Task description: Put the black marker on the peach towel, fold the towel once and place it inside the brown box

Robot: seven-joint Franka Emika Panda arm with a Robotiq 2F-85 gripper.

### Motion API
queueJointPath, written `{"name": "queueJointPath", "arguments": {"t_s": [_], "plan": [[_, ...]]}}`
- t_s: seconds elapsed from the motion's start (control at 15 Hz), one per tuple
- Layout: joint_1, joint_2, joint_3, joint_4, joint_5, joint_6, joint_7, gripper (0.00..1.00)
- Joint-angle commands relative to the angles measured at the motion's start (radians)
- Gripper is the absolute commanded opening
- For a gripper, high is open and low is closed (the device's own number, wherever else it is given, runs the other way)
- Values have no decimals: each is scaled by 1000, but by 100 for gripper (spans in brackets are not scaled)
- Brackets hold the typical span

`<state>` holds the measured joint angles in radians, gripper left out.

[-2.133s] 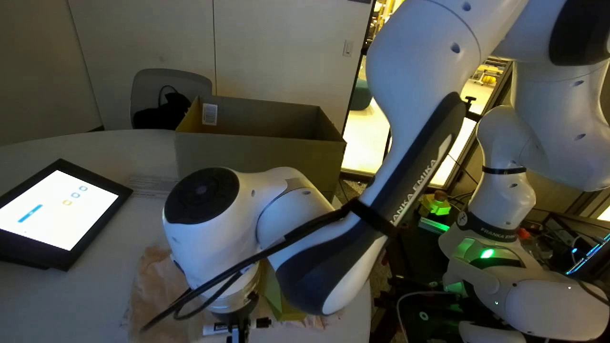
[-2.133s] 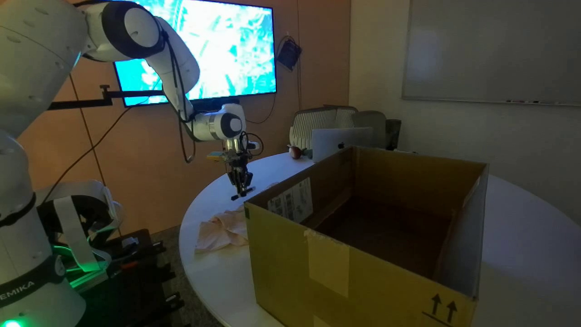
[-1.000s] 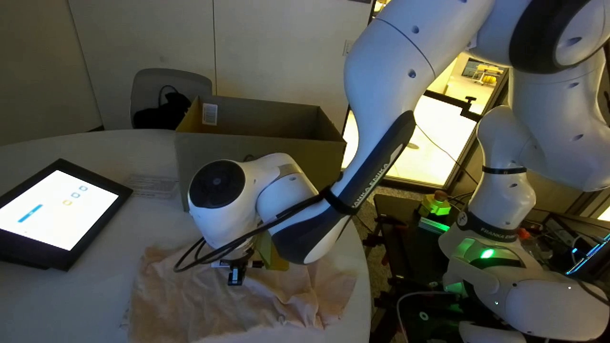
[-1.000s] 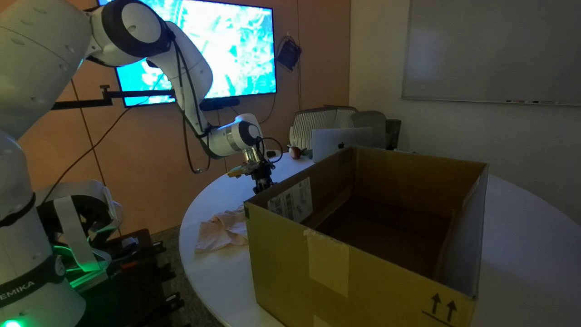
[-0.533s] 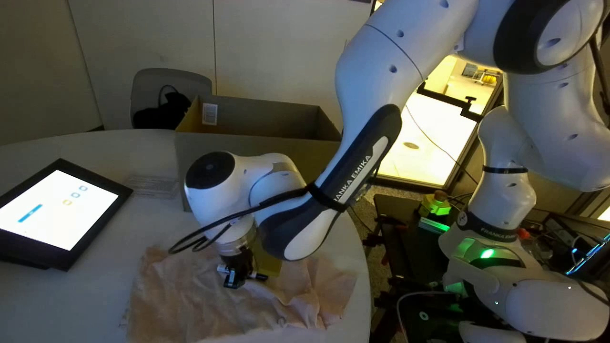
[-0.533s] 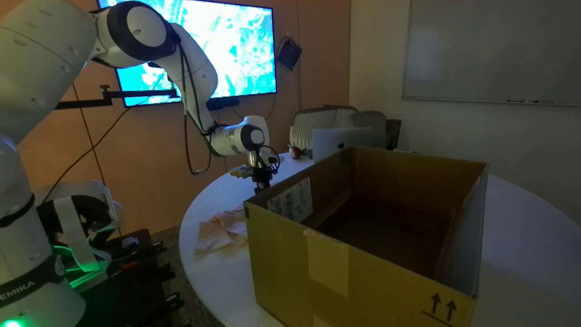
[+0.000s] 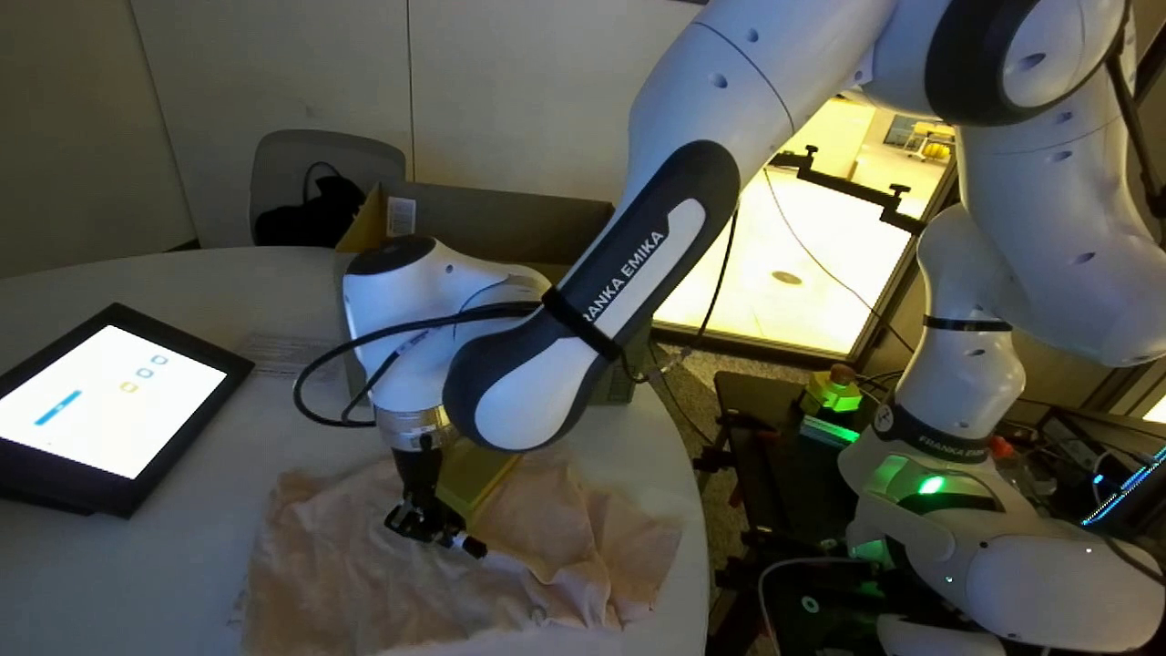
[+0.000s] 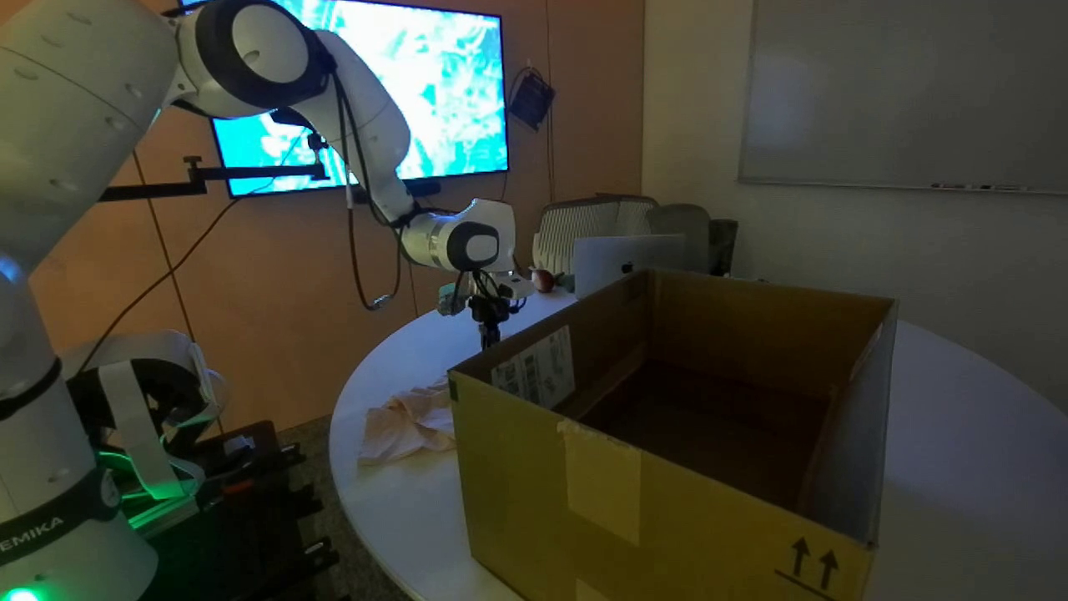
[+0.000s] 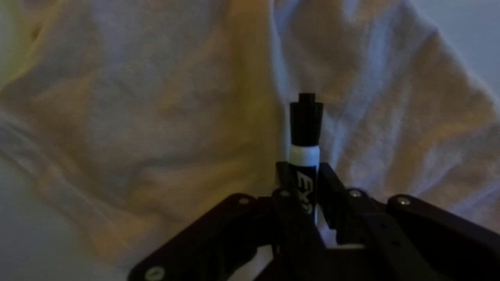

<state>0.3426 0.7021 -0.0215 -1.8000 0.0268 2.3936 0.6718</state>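
The marker has a black cap (image 9: 306, 125), a white band and a black label, and lies between the black fingertips of my gripper (image 9: 304, 177) in the wrist view. The gripper is shut on it, and the fingers hide its rear part. In an exterior view my gripper (image 7: 424, 524) is over the peach towel (image 7: 337, 583), with the marker's cap (image 7: 471, 546) pointing right and slightly down. I cannot tell whether the marker touches the cloth. The towel lies spread and wrinkled on the table. The open brown box (image 8: 534, 476) stands beside it, also behind the arm (image 7: 496, 223).
A tablet with a lit screen (image 7: 109, 401) and a flat clear item (image 7: 291, 355) lie left of the towel in an exterior view. A laptop (image 8: 626, 259) and a round reddish object (image 8: 542, 280) stand at the far side of the white round table (image 8: 400, 492).
The gripper first moved across the towel toward the box. Then the wrist turned, swinging the marker from roughly crosswise to slanted, cap toward the front right. The towel and box have not moved.
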Motion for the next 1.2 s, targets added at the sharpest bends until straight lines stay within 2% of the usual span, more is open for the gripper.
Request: {"name": "queueJointPath", "arguments": {"t_s": [0.0, 0.33, 0.67, 0.8, 0.93, 1.13], "plan": [[-13, -11, 21, -11, 90, 69, 107, 15], [9, 5, 18, -64, 171, 246, 282, 15], [66, -18, -29, -173, 182, 466, 491, 15], [112, -37, -73, -221, 175, 553, 585, 15], [189, -51, -151, -261, 166, 628, 688, 15], [307, -73, -267, -303, 146, 637, 790, 15]]}}
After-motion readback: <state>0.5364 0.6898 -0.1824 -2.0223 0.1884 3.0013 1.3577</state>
